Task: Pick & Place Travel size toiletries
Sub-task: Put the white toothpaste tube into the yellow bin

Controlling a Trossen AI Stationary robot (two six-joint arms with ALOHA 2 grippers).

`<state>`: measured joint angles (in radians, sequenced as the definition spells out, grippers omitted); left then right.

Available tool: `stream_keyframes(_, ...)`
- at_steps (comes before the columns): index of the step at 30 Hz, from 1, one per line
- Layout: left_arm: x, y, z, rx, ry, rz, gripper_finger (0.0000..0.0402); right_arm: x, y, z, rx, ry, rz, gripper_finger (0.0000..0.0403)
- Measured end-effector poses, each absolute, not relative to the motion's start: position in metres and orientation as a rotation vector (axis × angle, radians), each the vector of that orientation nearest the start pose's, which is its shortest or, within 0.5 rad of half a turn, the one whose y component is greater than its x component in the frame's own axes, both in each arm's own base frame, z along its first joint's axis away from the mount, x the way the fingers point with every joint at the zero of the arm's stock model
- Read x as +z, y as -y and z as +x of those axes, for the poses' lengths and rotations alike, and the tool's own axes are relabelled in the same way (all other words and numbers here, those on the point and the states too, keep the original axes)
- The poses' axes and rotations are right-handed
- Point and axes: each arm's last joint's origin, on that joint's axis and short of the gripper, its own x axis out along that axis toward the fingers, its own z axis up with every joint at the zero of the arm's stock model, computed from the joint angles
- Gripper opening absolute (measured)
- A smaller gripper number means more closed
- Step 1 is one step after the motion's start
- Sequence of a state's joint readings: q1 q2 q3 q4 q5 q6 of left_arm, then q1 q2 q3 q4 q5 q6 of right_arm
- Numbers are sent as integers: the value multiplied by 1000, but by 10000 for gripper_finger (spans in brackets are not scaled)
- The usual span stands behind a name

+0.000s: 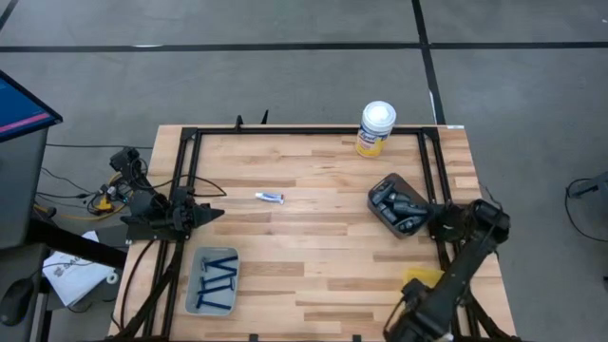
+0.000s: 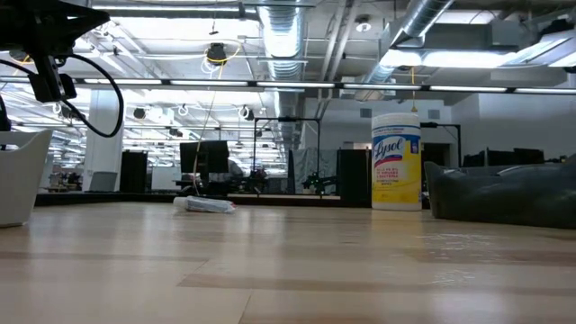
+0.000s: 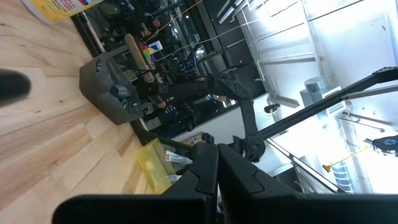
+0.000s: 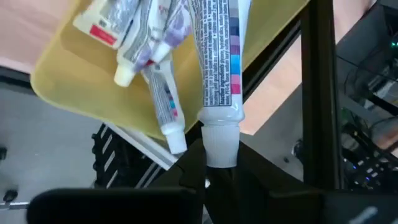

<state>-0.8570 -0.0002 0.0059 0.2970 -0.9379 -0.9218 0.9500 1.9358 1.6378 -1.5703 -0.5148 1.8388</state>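
Observation:
My right gripper (image 4: 221, 174) is over the yellow tray (image 4: 81, 81) at the table's near right and is shut on a white tube (image 4: 217, 56) with small print. Several more tubes (image 4: 149, 56) lie in that tray. One small white tube (image 1: 270, 198) lies flat on the bare table near its middle. Blue razors (image 1: 217, 277) lie in a grey tray (image 1: 201, 258) at the near left. Dark oval containers (image 1: 399, 201) fill a dark tray (image 1: 378, 193) at the right. At the table's left edge my left gripper (image 1: 217, 213) is shut on nothing. My right gripper pinches the tube's white cap end (image 4: 221, 140) between its two fingers. The fingers slant down from above and lie along the tube. The tube's body reaches away from them over the yellow tray. Its far end runs out of the picture.
A tall yellow canister (image 1: 376, 128) with a white lid stands at the far edge, right of the middle. A black metal frame (image 1: 429, 171) runs along the table's sides. The middle of the wooden top (image 1: 313, 247) holds only the lone tube.

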Motion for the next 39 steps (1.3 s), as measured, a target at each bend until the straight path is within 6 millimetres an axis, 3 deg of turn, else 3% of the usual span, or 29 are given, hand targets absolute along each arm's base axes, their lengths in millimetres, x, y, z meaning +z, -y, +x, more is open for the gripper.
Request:
stream_keyframes(9, 190, 46, 71, -13, 217, -1155, 1, 246, -272, 202, -797, -2025, 565, 101)
stream_keyframes(15, 190, 46, 71, -13, 217, -1155, 1, 257, -267, 215, -660, -2004, 547, 172)
stream_keyframes(21, 190, 46, 71, -13, 217, -1156, 1, 281, -240, 257, -565, -1759, 538, 232)
stream_keyframes(27, 190, 46, 71, -13, 217, -1155, 1, 312, -170, 319, -532, -1412, 415, 230)
stream_keyframes(33, 190, 46, 71, -13, 217, -1155, 1, 321, -88, 381, -419, -1119, 357, 210)
stream_keyframes(36, 190, 46, 71, -13, 217, -1156, 1, 322, -47, 406, -415, -955, 461, 200)
stream_keyframes(39, 190, 46, 71, -13, 217, -1156, 1, 311, -1, 416, -516, -874, 721, 192)
